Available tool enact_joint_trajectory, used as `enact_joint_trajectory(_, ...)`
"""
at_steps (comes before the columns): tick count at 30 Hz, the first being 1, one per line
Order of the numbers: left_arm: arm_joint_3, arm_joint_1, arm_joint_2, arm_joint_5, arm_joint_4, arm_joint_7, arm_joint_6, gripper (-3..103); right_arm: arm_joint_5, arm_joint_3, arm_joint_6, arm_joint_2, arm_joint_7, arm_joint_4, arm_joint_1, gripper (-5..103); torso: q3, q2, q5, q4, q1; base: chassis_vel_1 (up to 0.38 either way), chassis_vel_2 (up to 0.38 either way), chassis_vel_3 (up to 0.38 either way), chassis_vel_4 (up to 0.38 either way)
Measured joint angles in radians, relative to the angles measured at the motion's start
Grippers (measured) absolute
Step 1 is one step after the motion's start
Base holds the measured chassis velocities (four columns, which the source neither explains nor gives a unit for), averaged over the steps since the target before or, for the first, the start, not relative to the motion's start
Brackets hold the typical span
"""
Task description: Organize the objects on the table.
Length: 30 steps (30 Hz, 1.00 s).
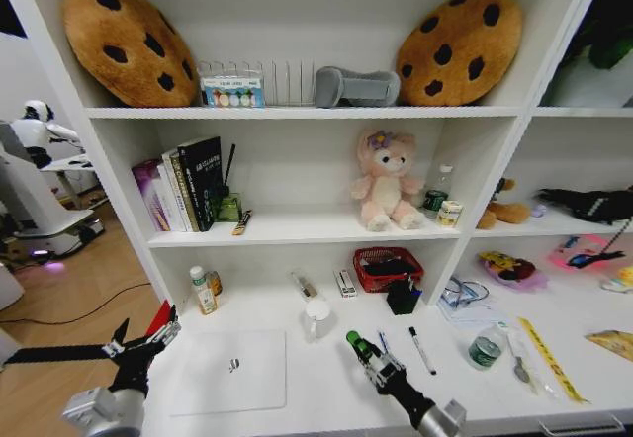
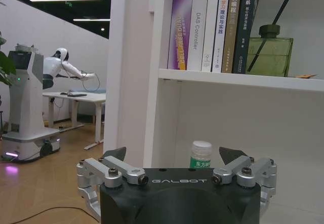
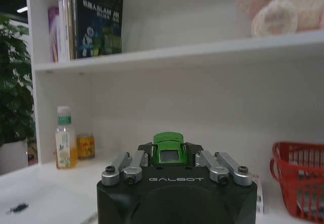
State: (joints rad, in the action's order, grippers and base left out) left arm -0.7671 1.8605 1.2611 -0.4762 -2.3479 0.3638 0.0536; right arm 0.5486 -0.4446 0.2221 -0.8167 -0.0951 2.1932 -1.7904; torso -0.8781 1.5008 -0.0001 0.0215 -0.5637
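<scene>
One item in hand: green toy car [image 3: 168, 152] pinched in right gripper [image 1: 358, 344], held above the table [image 1: 326, 397] beside the laptop [image 1: 229, 370]. Carry step; next needs a drop spot. Left gripper [image 1: 148, 340] spread wide, empty, at table's left edge.

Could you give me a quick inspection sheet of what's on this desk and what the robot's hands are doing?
Surface: long white desk, under white shelves.
Job's things: closed silver laptop front left; black marker pen and blue pen at centre; yellow ruler at right; small green-lidded can beside it.
Clutter: red wire basket, yellowish drink bottle, pink plush bunny, two cookie-shaped cushions on top.
Grippers: left end effector open, off the desk's left edge; right end effector shut on tiny green toy car above the desk.
Cables: black cable on the floor.
Surroundings: another white robot at left.
</scene>
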Motion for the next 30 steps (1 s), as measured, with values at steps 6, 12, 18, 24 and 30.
enact_joint_trajectory(6, 0.001, -0.002, 0.003, 0.005, 0.001, -0.002, 0.000, 100, 0.108, -0.060, -0.059, 0.052, 0.028, 0.104, 0.043, 35, 0.000, 0.000, 0.0001, 0.0000, 0.000, 0.000, 0.000, 0.000, 0.000)
enact_joint_trajectory(12, -0.009, 0.013, 0.001, 0.012, -0.013, -0.013, -0.003, 100, 0.376, -0.116, -0.192, 0.175, 0.094, 0.189, 0.295, 35, 0.000, 0.000, 0.0002, -0.0001, 0.000, 0.000, 0.000, 0.000, 0.000)
enact_joint_trajectory(18, -0.015, 0.020, -0.005, 0.013, -0.020, -0.015, -0.003, 100, 0.537, 0.050, -0.291, 0.232, 0.178, 0.154, 0.642, 33, 0.000, 0.000, 0.0001, -0.0003, 0.000, 0.000, 0.000, 0.000, 0.000)
enact_joint_trajectory(24, -0.014, 0.030, 0.004, 0.020, -0.023, -0.014, -0.002, 100, 0.634, 0.319, -0.341, 0.202, 0.254, 0.028, 0.994, 33, 0.000, 0.000, 0.0003, 0.0000, 0.000, 0.000, 0.000, 0.000, 0.000)
enact_joint_trajectory(30, -0.016, 0.034, 0.008, 0.021, -0.028, -0.013, 0.000, 100, 0.660, 0.539, -0.351, 0.148, 0.277, -0.118, 1.244, 33, 0.000, 0.000, 0.0001, 0.0000, 0.000, 0.000, 0.000, 0.000, 0.000)
